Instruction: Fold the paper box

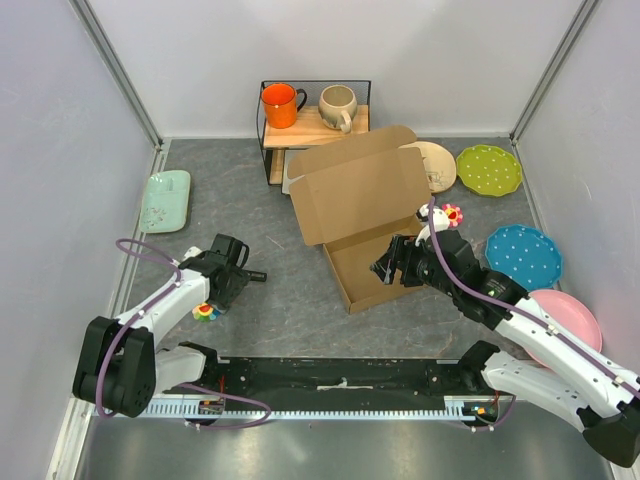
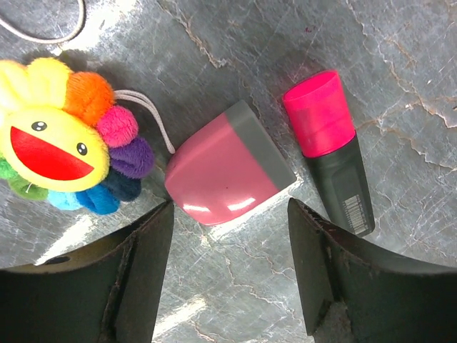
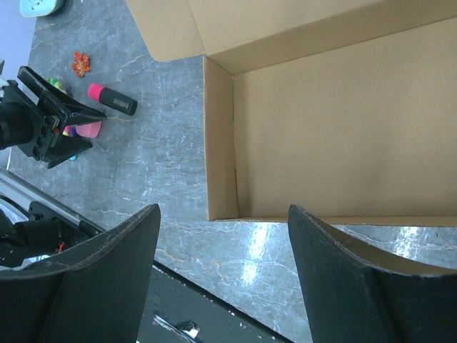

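Barcode [image 2: 355, 207] on highlighter [image 2: 330, 146] left of paper box [image 1: 360, 195]

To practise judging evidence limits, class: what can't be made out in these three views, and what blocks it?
Top view: beige plate, left part behind the paper box lid.
Right wrist view: paper box, top and right parts cut by frame edges.
Left wrist view: rainbow flower toy, cut by left edge; highlighter barcode, too small to read.
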Robot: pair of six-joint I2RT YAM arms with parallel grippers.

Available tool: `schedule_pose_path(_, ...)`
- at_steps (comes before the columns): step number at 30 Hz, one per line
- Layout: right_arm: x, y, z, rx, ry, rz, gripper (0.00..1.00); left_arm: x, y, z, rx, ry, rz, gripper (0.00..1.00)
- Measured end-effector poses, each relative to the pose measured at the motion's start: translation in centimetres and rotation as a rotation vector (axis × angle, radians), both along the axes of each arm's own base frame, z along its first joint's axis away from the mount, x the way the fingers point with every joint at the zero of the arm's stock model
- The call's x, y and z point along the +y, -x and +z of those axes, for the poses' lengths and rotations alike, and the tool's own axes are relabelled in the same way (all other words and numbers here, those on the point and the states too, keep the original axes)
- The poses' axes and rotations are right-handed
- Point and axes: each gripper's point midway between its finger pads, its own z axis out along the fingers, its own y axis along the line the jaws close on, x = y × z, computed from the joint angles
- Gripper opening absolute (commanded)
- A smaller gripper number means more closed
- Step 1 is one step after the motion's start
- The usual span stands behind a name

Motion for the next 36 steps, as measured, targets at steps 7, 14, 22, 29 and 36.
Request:
schedule_pose_path(7, -0.1, 0.1, -0.5, 0.008, 0.007, -0.001, 0.79, 0.1, -0.3, 0.2, -0.017, 0.007, 0.029, 0.83)
schedule_pose_path(14, -0.1, 0.1, -0.9, 0.015, 0.013, 0.0, 0.8, 1.8, -0.6, 0.4, -0.02, 0.009, 0.114, 0.84)
schedule_pose_path(22, -0.1, 0.1, -0.9, 0.016, 0.014, 0.0, 0.79, 3.1, -0.9, 0.2, -0.007, 0.007, 0.176, 0.77)
schedule_pose_path(29, -0.1, 0.1, -1.1, 0.017, 0.022, 0.003, 0.79, 3.0, -1.3, 0.1, -0.012, 0.015, 0.176, 0.56)
schedule_pose_path(36, -0.1, 0.1, -1.2, 0.017, 0.024, 0.003, 0.79, 2.0, -1.6, 0.6, -0.055, 0.073, 0.152, 0.29)
